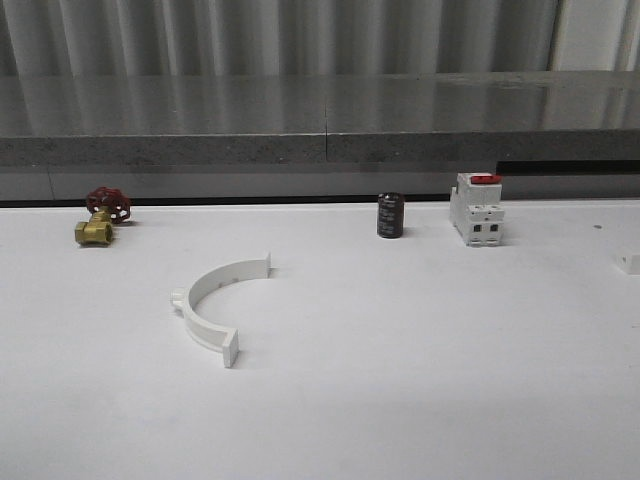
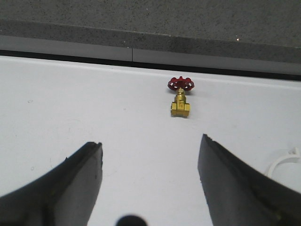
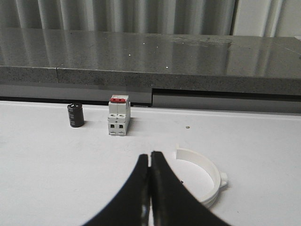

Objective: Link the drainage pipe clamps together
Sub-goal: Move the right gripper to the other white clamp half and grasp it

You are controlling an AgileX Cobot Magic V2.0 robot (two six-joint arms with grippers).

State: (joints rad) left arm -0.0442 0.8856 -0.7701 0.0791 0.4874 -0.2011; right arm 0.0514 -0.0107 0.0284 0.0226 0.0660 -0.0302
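Both clamps look light, stiff, slippery; grip mid-band. Left claw is open, right claw closed, empty.

White clamps, white table, brass valve with red handwheel, black grippers.

Two clamp halves, one valve, one capacitor, one breaker.
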